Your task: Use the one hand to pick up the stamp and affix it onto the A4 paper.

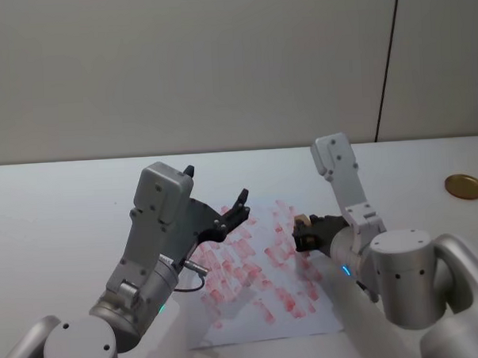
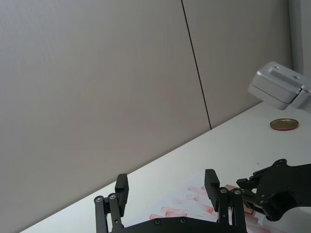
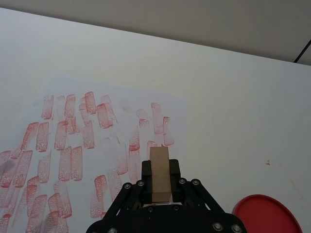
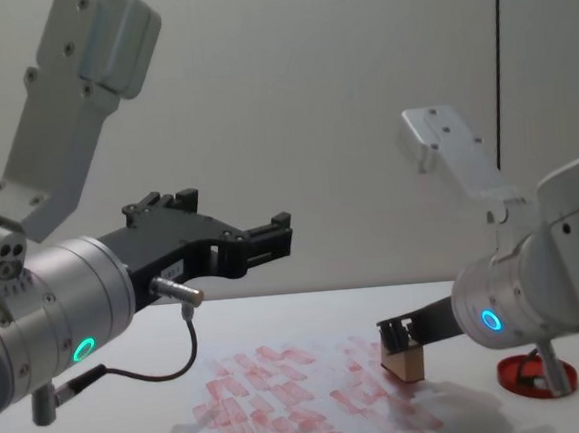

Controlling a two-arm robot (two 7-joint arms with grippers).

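Light-tan stamp [image 3: 159,175], white A4 paper [image 3: 92,141] w/ pinkish-red rect. marks all over, red ink pad [image 3: 266,216].

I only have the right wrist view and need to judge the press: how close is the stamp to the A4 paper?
Observer: From the chest view, the stamp hangs low over the A4 paper; contact I cannot tell.
Operator: Is the left arm near?
Observer: The left tool is open, high over the paper's left edge, apart from the right tool.
Operator: Other objects?
Observer: A round gold disc lies far right on the table.
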